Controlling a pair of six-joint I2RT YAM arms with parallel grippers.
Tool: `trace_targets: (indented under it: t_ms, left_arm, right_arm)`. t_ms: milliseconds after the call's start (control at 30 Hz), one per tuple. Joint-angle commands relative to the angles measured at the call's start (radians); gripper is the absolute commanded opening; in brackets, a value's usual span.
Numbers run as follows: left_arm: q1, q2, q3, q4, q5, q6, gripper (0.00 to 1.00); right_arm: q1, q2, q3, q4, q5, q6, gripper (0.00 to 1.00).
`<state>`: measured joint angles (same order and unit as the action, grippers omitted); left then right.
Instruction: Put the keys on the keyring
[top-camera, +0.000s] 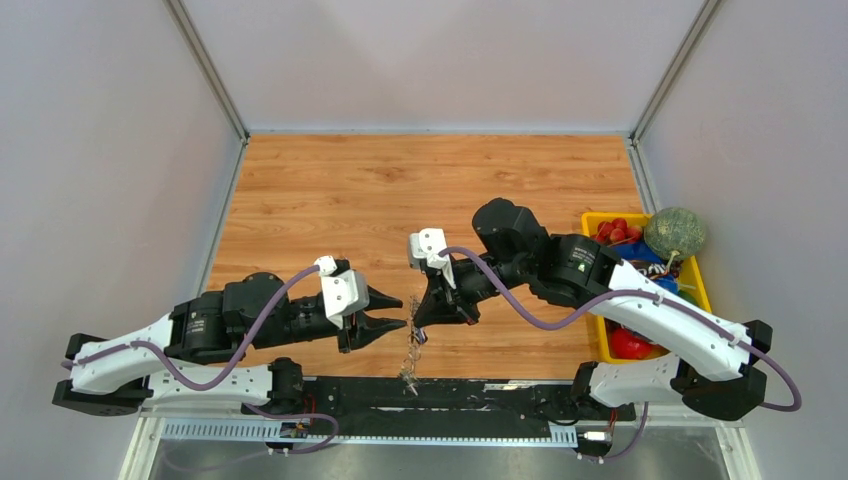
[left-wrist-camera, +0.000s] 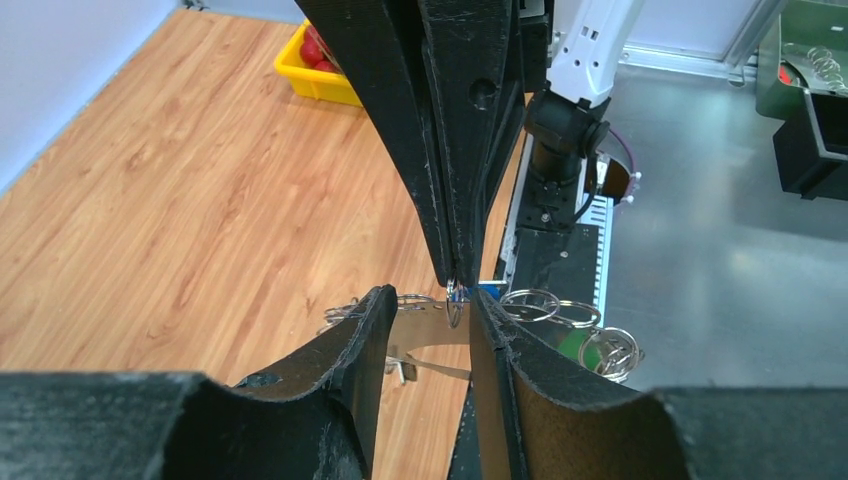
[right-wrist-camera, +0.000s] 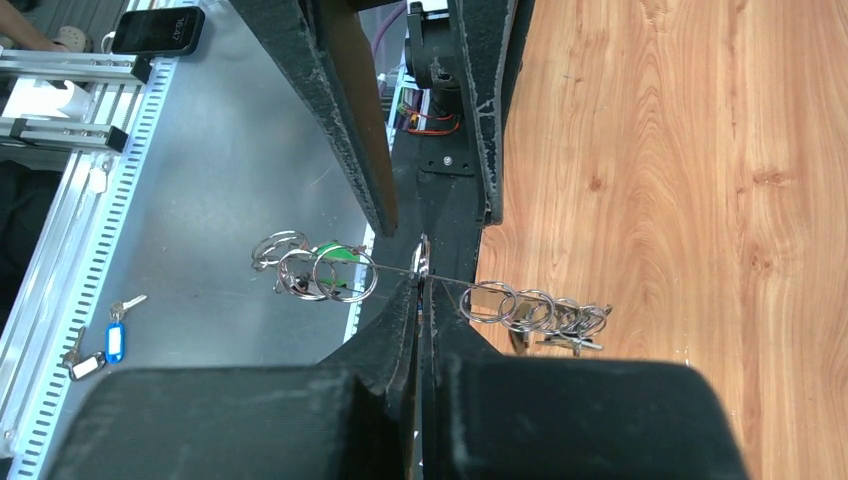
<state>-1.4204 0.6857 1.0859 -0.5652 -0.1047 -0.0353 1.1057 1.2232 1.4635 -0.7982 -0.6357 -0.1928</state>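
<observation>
Pinching the keyring (right-wrist-camera: 388, 267) by its thin wire, the pressed-together right tool (right-wrist-camera: 421, 285) is holding it above the table's (top-camera: 400, 200) near edge; the wire is running crosswise through the left tool's (left-wrist-camera: 430, 300) spread jaws, keys (right-wrist-camera: 565, 328) hanging along it.

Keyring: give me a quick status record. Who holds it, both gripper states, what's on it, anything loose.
keyring: thin wire hoop, held up at the table's near edge
right gripper: shut on the keyring
left gripper: open, its fingers either side of the pinch point
on hoop: small split rings bunched on both sides of the pinch; green tag in the bunch off the table side
loose: blue-tagged key flat on the metal bench, well apart from the hoop
</observation>
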Motion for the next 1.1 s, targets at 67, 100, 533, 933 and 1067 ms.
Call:
trace_targets:
  t_ms: [67, 100, 533, 933, 1067]
  left_arm:
    - [-0.002, 0.017, 0.015, 0.021, 0.028, 0.017, 0.41]
    - [-0.002, 0.017, 0.012, 0.025, 0.03, 0.017, 0.4]
    - [-0.002, 0.022, 0.003, 0.034, 0.053, 0.008, 0.3]
    - [-0.002, 0.027, -0.002, 0.037, 0.06, 0.009, 0.26]
    - [-0.002, 0.031, -0.004, 0.035, 0.064, 0.008, 0.24]
  right_arm:
    - [0.019, -0.011, 0.057, 0.038, 0.001, -0.011, 0.0]
    - [0.021, -0.011, 0.056, 0.043, 0.002, -0.011, 0.0]
    - [0.039, -0.021, 0.049, 0.072, 0.018, -0.005, 0.0]
    - [0.059, -0.018, 0.062, 0.08, 0.034, -0.005, 0.0]
    - [0.065, -0.021, 0.067, 0.081, 0.039, -0.005, 0.0]
